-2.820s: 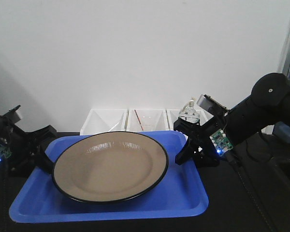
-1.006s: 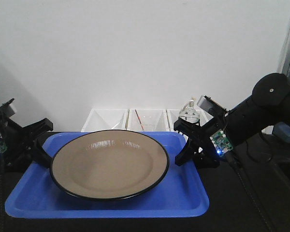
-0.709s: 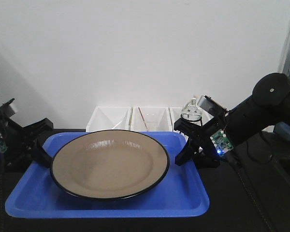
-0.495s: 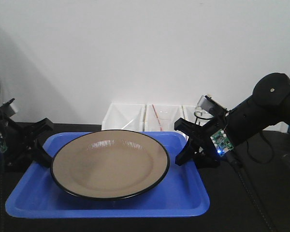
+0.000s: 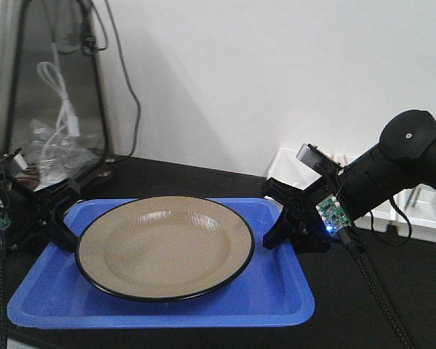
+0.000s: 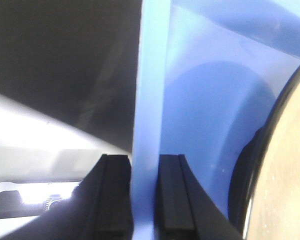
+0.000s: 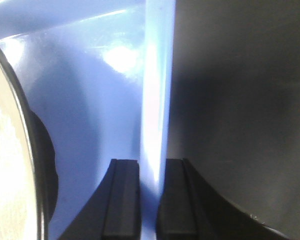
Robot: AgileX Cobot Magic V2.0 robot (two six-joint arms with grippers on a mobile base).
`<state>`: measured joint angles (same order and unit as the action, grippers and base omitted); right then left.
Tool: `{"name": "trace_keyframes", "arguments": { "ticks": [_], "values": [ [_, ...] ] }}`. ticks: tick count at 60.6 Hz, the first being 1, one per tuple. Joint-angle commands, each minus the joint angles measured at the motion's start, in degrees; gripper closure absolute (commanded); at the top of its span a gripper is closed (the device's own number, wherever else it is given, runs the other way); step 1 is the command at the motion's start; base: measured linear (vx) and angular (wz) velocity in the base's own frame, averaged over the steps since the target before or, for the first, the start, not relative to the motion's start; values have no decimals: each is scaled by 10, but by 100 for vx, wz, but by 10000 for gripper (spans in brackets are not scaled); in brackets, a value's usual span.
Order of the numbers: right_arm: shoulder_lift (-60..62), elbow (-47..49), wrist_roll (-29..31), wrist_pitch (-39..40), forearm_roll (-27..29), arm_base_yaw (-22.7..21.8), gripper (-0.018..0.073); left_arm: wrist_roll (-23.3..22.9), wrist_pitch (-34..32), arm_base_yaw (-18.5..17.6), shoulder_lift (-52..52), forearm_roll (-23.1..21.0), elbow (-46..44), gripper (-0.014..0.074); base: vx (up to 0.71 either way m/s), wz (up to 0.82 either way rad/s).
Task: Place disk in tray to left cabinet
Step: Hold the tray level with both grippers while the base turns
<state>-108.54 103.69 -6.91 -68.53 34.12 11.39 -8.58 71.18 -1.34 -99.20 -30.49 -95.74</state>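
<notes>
The left gripper and right gripper fingers pinch the thin rim of the shallow blue plastic tray. A steep tilt would probably slide the glossy round tan disk off.

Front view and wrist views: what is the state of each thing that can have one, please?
disk, lying flat in the tray, right side up
tray, roughly level, gripped on both short rims
left gripper, shut on the tray's left rim
right gripper, shut on the tray's right rim
</notes>
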Motion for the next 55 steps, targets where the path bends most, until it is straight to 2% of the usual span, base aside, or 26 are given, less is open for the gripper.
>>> {"name": "trace_keyframes", "arguments": {
  "ticks": [1, 30, 55],
  "values": [
    [41, 20, 1, 10, 129, 19, 560, -15, 6, -18, 34, -132, -23, 596, -16, 66],
    [41, 20, 1, 2, 129, 19, 560, -15, 6, -18, 34, -132, -23, 596, -13, 70],
    [41, 20, 1, 1, 129, 19, 560, -15, 6, -18, 34, -132, -23, 596, -1, 71]
  ]
}}
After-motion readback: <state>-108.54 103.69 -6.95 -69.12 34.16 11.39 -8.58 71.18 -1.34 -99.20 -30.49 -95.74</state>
